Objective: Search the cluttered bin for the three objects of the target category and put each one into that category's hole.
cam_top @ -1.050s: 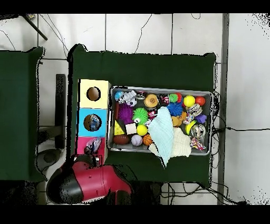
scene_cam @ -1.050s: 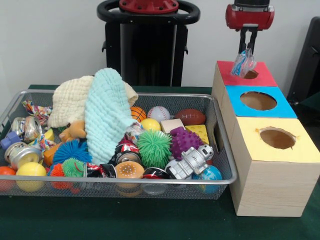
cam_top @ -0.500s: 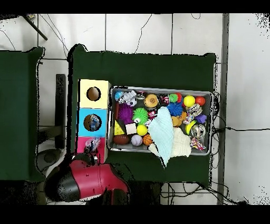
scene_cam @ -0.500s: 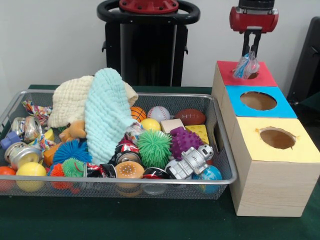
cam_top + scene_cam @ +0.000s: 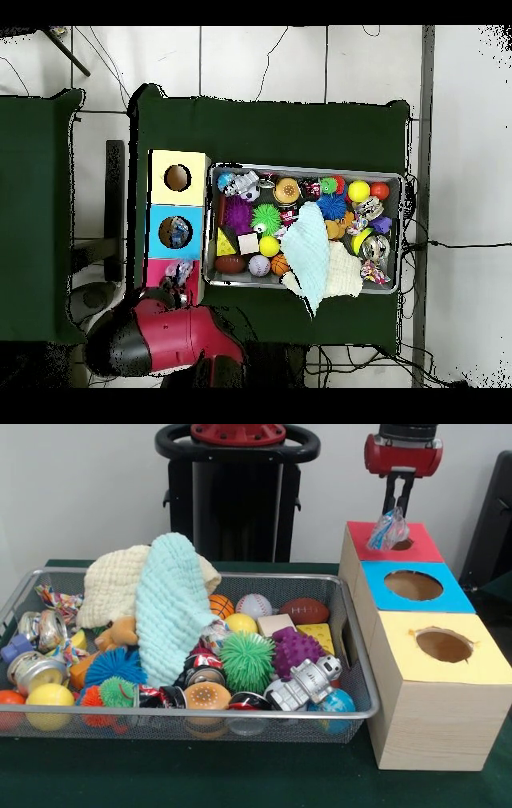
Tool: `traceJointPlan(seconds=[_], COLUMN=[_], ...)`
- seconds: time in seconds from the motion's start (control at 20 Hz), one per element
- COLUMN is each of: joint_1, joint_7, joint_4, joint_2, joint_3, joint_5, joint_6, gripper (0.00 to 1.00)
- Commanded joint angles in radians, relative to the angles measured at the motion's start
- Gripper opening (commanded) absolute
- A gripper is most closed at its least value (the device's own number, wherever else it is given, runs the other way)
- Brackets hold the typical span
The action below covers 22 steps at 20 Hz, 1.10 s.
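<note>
Green cloth covers the table; gripper (image 5: pixel 394 514) pinches a crinkly plastic toy (image 5: pixel 386 530) just above the red box's hole (image 5: pixel 402 543), slightly left.

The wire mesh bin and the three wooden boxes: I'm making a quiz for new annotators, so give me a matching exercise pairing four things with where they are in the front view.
Things:
1. silver toy robot
2. crinkly clear plastic bundle
3. pale green knitted cloth
4. brown toy football

Places:
A. draped over the bin's clutter, beside a cream cloth
B. hanging from the gripper over the red-topped box
C. front right corner of the bin, by a globe ball
D. at the bin's back, next to a baseball

Pairs: 1-C, 2-B, 3-A, 4-D
</note>
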Motion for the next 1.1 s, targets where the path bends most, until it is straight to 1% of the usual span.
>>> traceJointPlan(seconds=[0.05,0.85,1.1], joint_1=[0.001,0.026,0.038], joint_7=[0.153,0.135,0.137], joint_4=[-0.133,-0.195,-0.199], joint_2=[0.045,0.051,0.061], joint_3=[-0.003,-0.013,-0.018], joint_5=[0.043,0.018,0.008], joint_6=[0.143,0.205,0.201], gripper=[0.00,0.00,0.00])
